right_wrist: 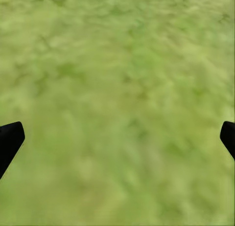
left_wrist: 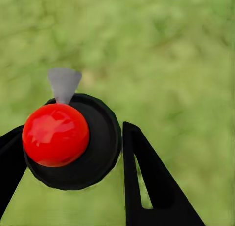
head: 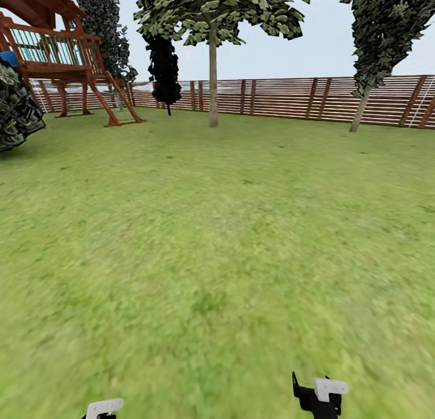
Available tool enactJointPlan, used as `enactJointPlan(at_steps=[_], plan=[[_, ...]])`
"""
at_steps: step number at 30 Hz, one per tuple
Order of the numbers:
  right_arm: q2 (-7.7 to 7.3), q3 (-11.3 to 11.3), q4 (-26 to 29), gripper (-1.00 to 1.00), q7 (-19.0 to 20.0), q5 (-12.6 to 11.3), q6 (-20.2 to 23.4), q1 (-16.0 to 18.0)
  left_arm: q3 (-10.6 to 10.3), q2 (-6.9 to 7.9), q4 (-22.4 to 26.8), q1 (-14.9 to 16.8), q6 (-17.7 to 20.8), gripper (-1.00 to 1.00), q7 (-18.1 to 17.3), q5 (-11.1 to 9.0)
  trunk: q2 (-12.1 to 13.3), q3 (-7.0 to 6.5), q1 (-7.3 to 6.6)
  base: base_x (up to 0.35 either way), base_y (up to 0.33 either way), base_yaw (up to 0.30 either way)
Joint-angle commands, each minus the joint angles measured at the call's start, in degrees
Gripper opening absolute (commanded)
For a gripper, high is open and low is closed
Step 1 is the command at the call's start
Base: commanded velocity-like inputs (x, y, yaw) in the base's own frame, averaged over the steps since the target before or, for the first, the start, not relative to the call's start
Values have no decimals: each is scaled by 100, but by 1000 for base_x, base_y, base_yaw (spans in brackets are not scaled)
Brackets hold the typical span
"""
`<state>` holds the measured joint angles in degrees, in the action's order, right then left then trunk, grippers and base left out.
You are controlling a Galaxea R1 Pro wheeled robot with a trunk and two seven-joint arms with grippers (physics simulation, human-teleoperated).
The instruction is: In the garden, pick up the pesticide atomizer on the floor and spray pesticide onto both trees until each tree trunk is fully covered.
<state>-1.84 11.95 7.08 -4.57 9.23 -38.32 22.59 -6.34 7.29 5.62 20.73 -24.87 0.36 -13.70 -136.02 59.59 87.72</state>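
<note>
Left gripper [left_wrist: 73, 152] clamped around the pesticide atomizer [left_wrist: 71, 140], red cap and grey nozzle above the lawn [head: 217, 237], right gripper [right_wrist: 117, 138] spread open over grass, pale-trunked tree [head: 212, 74] near the far slatted fence [head: 290, 97], wooden playset [head: 66, 62] at the lawn's far left corner.

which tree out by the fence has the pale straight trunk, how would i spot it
Look to the brown slatted fence across the far end of the lawn. To the right of the red-brown play structure, the pale-trunked tree stands on the grass in front of the fence, near the middle. Its trunk is bare, upright and light grey-beige, unlike the small black-leaved tree beside it and the leaning tree further right.
</note>
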Motion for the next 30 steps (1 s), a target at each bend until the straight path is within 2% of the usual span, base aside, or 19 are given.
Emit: enactJointPlan(at_steps=[1,30], plan=[[0,0,-2,100,0,0,0,0,1,0,0,-2,0,-100,0,-1,0,0,0,338,0,0],[6,0,-4,100,0,0,0,0,1,0,0,-1,8,-100,0,3,0,0,0,338,0,0]])
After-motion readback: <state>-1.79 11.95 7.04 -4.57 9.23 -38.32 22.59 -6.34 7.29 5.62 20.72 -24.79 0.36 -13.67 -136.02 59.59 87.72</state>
